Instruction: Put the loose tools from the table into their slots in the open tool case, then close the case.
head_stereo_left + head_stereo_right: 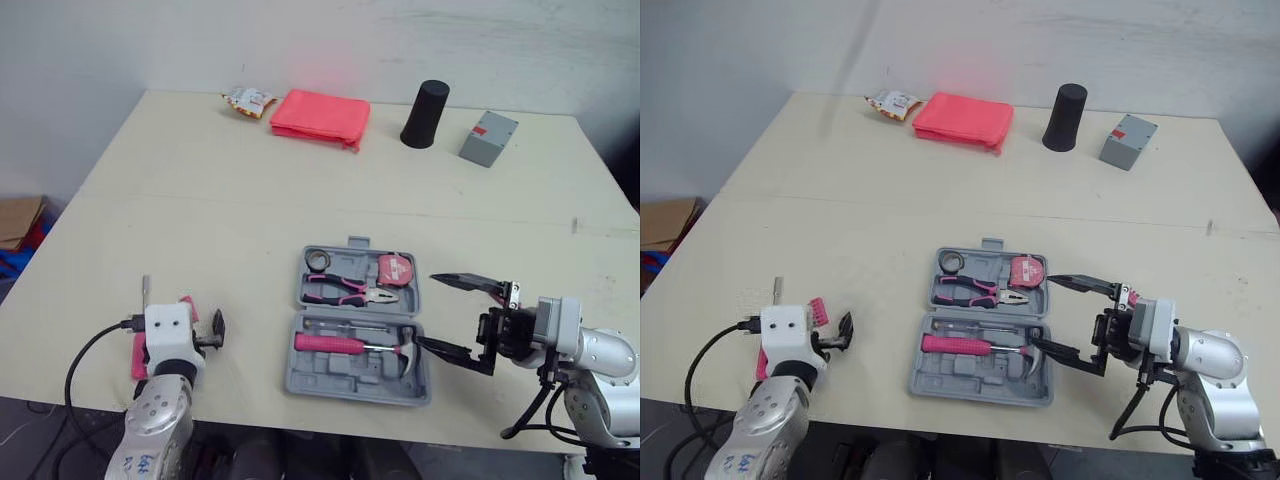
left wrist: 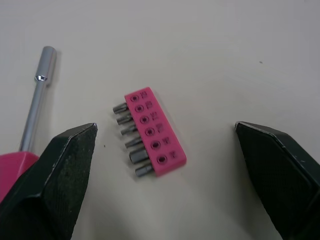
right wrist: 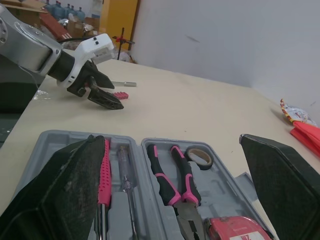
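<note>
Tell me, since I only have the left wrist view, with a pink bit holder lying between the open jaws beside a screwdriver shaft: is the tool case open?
Observer: Yes, the tool case lies open, lid flat on the table.
Operator: What sits in it?
Observer: A hammer, pliers, a tape measure and a tape roll are in their slots.
Operator: Where is the other arm?
Observer: The right gripper hovers at the case's right edge, jaws open and holding nothing.
</note>
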`<action>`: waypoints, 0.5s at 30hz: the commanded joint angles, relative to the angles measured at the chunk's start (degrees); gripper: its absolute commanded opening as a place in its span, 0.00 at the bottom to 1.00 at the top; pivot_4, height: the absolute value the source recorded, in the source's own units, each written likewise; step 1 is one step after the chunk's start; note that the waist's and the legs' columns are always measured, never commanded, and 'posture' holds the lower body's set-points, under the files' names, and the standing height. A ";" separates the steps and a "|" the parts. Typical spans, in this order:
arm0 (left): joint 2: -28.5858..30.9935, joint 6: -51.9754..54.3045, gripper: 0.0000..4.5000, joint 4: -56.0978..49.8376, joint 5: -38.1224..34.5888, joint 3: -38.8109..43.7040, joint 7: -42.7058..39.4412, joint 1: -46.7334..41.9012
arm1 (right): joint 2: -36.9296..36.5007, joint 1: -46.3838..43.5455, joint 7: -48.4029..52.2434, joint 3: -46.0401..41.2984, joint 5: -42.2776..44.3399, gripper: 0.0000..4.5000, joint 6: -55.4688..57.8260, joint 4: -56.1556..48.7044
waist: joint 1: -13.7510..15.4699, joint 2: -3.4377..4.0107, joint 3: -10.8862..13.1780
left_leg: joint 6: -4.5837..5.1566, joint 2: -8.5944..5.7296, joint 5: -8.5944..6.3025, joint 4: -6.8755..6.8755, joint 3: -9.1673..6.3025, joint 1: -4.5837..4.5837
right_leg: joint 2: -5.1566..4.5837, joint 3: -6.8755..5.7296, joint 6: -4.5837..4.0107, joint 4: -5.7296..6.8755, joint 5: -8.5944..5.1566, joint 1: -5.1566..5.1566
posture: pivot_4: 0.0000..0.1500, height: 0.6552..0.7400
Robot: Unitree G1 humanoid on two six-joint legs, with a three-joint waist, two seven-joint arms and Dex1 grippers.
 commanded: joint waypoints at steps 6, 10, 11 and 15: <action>-6.23 -1.46 0.99 3.94 1.69 3.39 2.37 2.27 | -1.27 2.58 -0.99 -3.63 0.59 1.00 -0.51 -2.62 | 0.18 0.09 -0.06 | 0.02 0.00 -0.01 0.00 0.04 0.03 | -0.02 0.02 0.01 0.01 0.00 0.03 | 1.00 1.00; -7.79 -1.24 0.99 4.81 0.88 5.64 1.50 2.00 | -1.58 2.84 -1.01 -3.93 0.58 1.00 -0.44 -2.61 | -0.04 0.21 -0.13 | 0.02 0.03 -0.01 -0.02 0.04 0.10 | 0.05 0.03 0.01 0.07 0.00 0.04 | 1.00 1.00; -7.88 -1.15 0.99 5.02 0.87 5.76 1.32 1.80 | -1.65 2.86 -1.07 -4.00 0.55 1.00 -0.43 -2.60 | -0.10 0.23 -0.14 | 0.02 0.03 0.00 -0.02 0.04 0.11 | 0.06 0.03 0.01 0.09 0.00 0.04 | 1.00 1.00; -8.39 0.29 0.99 6.28 -0.19 6.25 0.34 0.88 | -1.90 2.89 -1.61 -4.17 0.46 1.00 -0.02 -3.14 | -0.05 0.22 -0.13 | 0.04 0.00 0.01 -0.02 0.05 0.22 | 0.03 0.06 0.00 0.12 0.01 0.15 | 1.00 1.00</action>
